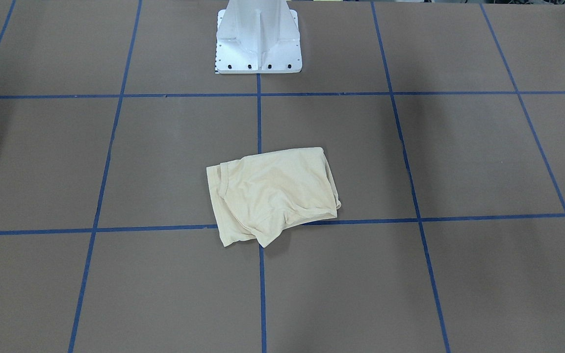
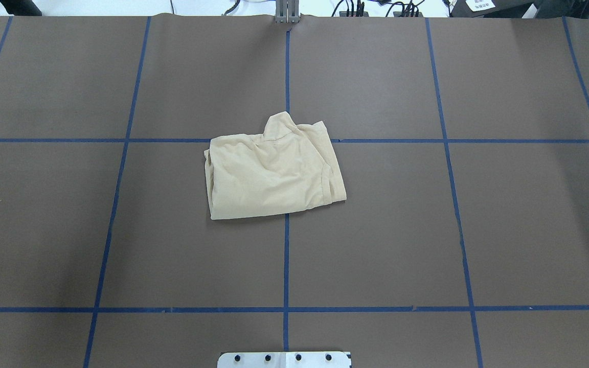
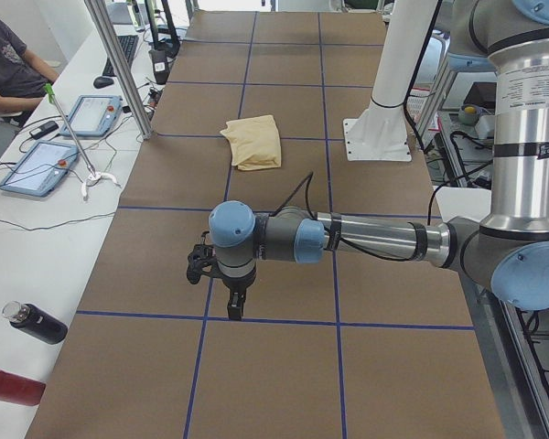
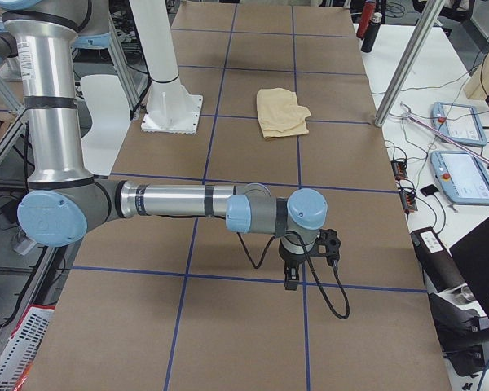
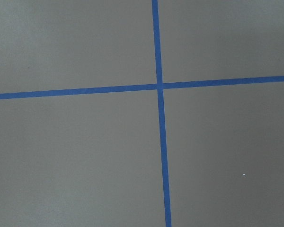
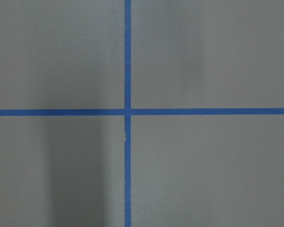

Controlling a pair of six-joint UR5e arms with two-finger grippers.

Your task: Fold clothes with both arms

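The pale cream-yellow T-shirt lies folded into a small rough rectangle at the middle of the brown table; it also shows in the overhead view and small in both side views. Its print and label are hidden. No arm reaches into the overhead or front views. My left gripper hangs over a tape line far from the shirt, at the table's left end. My right gripper hangs likewise at the right end. I cannot tell whether either is open or shut. Both wrist views show only bare table with blue tape crosses.
The white pedestal base stands behind the shirt on the robot's side. Along the far edge are metal posts, teach pendants, bottles and a seated person. Blue tape lines grid the table.
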